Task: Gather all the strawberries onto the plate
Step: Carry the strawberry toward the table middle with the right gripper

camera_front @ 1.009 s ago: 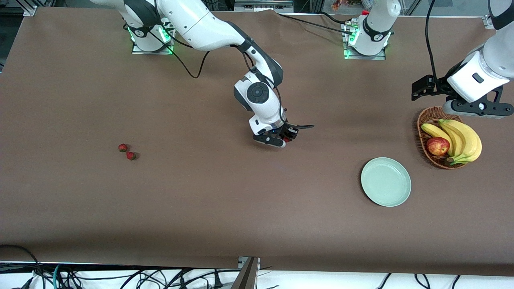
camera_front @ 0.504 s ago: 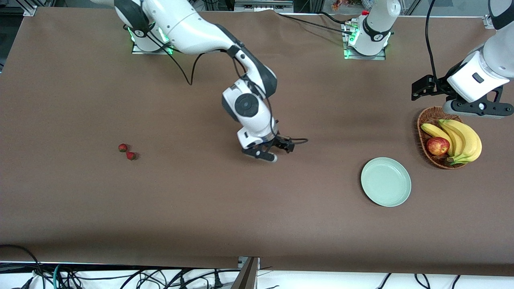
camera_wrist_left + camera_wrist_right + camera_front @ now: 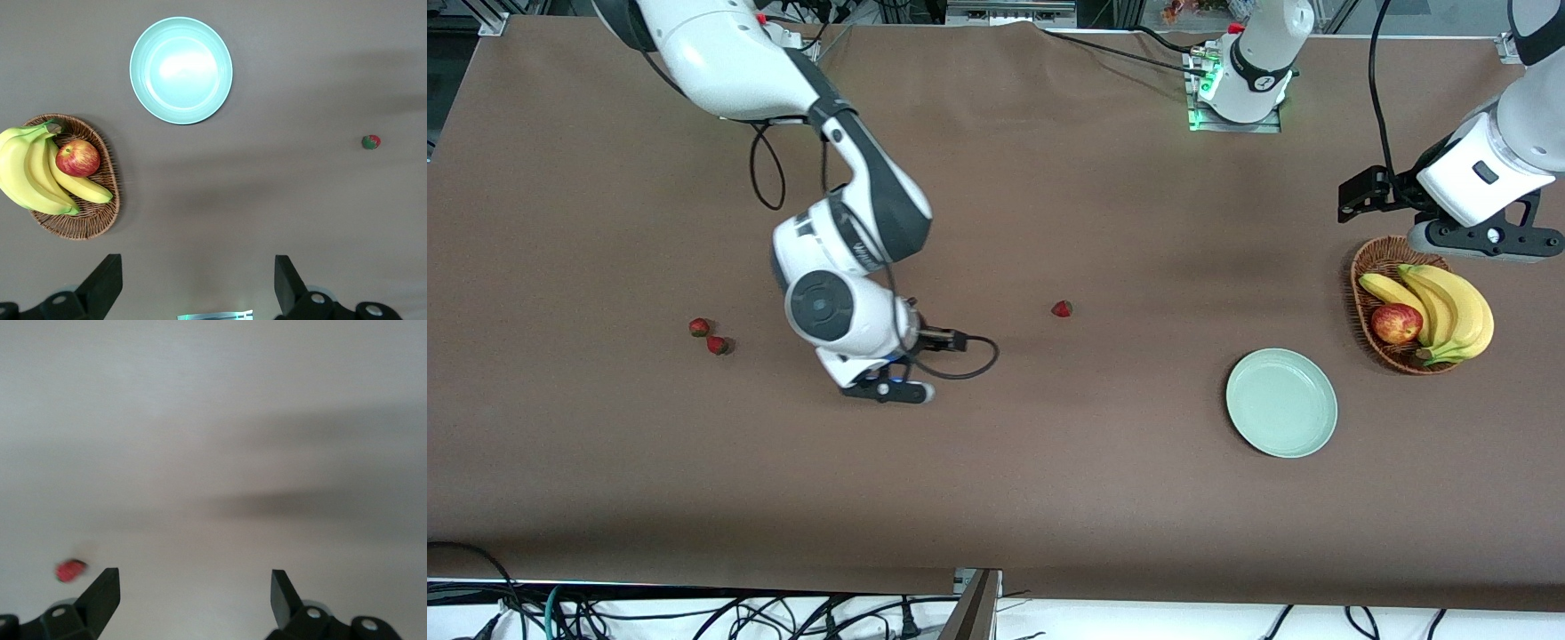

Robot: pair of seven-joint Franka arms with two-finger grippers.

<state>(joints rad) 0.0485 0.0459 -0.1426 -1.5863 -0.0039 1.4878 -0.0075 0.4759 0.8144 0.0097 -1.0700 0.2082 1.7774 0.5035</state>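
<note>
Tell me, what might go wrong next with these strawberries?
The lone strawberry lies on the bare table, short of the plate, so it could get forgotten. The pair of strawberries lie close together; the open right gripper could nudge one while grabbing the other. The left gripper waits open high above the table, beside the wicker basket.
</note>
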